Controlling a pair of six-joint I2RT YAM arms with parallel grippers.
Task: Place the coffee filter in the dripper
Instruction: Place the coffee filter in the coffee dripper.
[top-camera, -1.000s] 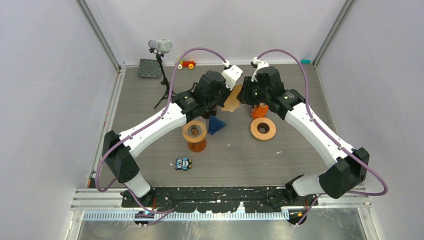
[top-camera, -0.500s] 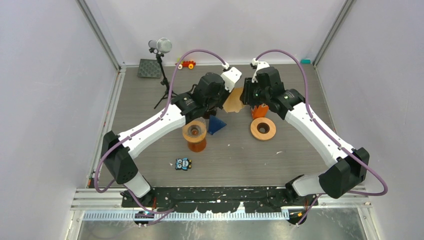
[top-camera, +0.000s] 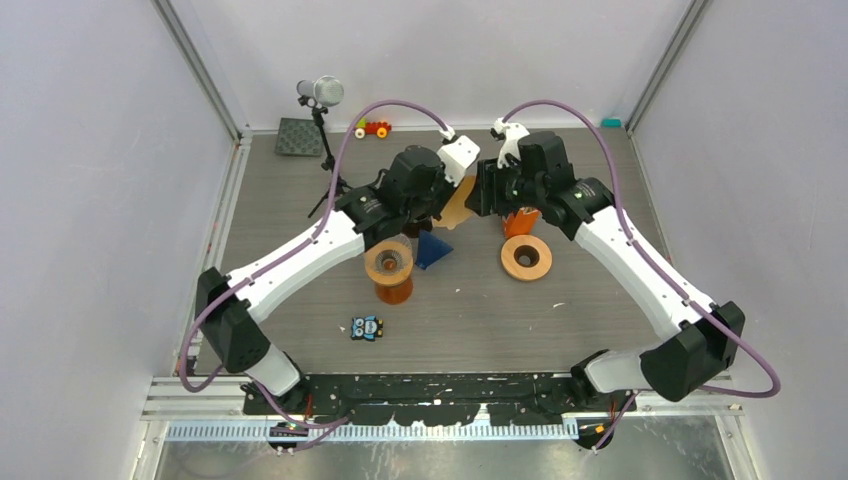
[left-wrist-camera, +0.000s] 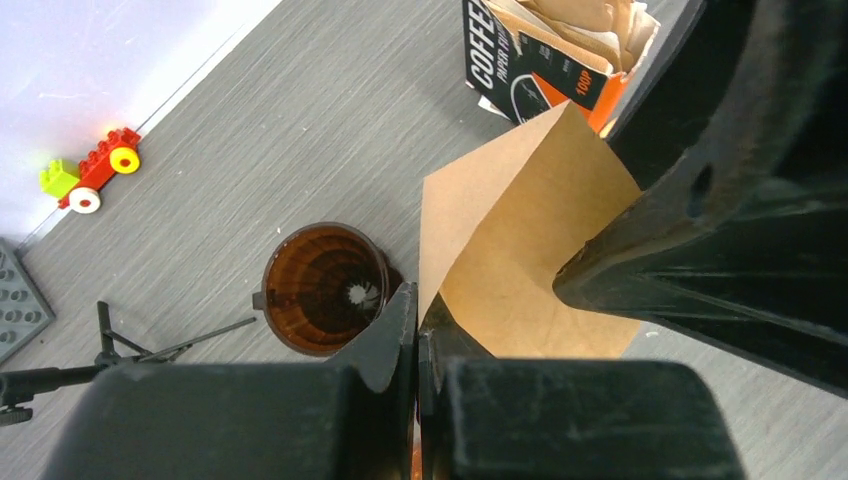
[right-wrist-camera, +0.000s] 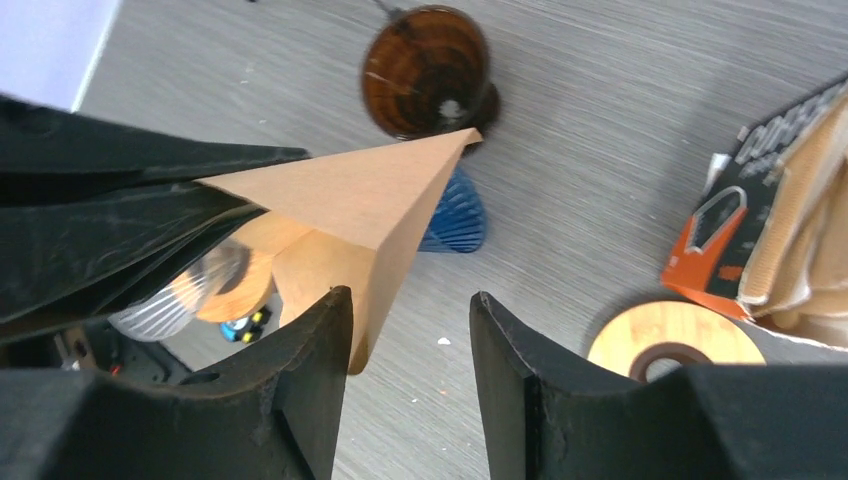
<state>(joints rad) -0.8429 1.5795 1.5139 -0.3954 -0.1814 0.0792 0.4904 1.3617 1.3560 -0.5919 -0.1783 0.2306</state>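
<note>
Two arms meet over the far middle of the table (top-camera: 470, 320). One filter box (left-wrist-camera: 540, 60) stands open at twelve o'clock from the held paper, with a stack of brown filters inside. One loose coffee filter (left-wrist-camera: 520, 230) hangs in the air, its edge pinched by the left gripper (left-wrist-camera: 417, 312), whose jaws are closed on it. The right gripper (right-wrist-camera: 410, 297) has its jaws apart, with the filter's fold beside its left finger (right-wrist-camera: 300, 380). One dark dripper (left-wrist-camera: 322, 288) sits at nine o'clock from the filter and shows its ribbed inside. Two wooden rings (top-camera: 526, 257) lie nearer.
</note>
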